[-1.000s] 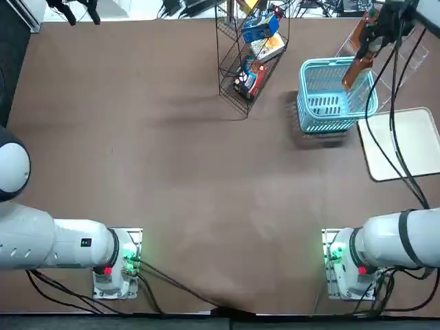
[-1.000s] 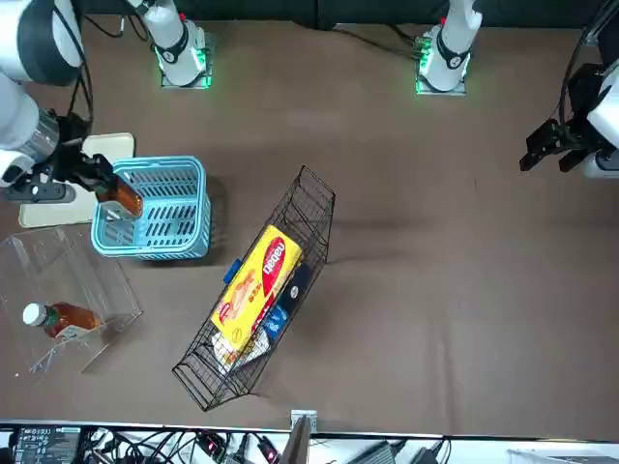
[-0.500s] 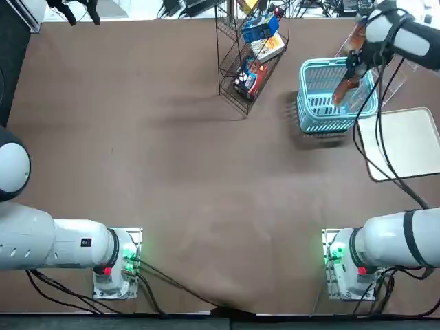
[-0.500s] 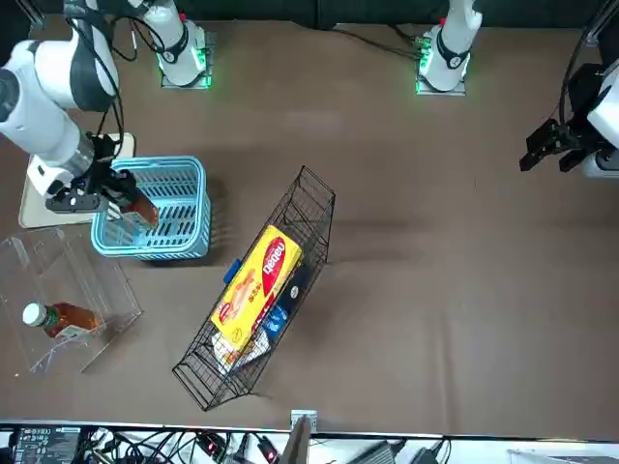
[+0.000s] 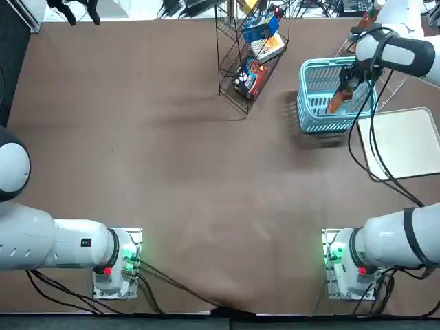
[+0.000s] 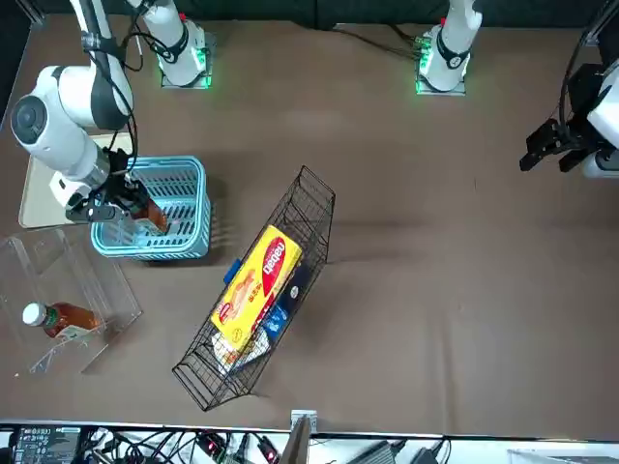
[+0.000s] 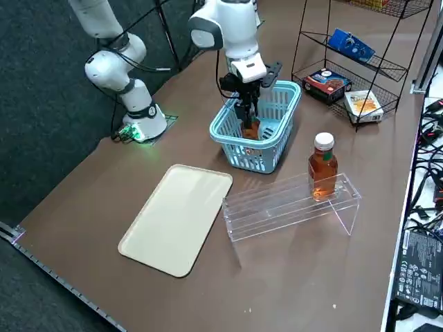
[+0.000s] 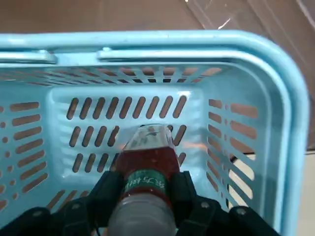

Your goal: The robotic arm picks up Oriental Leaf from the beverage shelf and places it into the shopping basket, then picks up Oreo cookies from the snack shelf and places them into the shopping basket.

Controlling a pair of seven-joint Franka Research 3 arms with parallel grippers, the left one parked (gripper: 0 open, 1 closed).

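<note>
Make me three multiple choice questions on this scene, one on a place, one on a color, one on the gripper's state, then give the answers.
1. Where is the right gripper?
A) Over the snack shelf
B) At the shopping basket
C) Over the cream tray

2. What color is the cap of the bottle on the beverage shelf?
A) White
B) Red
C) Black

3. What is the right gripper doing?
A) Holding a blue packet
B) Hanging with nothing between its fingers
C) Holding a bottle

Answers:
1: B, the right gripper is at the light blue shopping basket.
2: A, the bottle on the clear beverage shelf has a white cap.
3: C, the fingers close on both sides of the held bottle.
</note>
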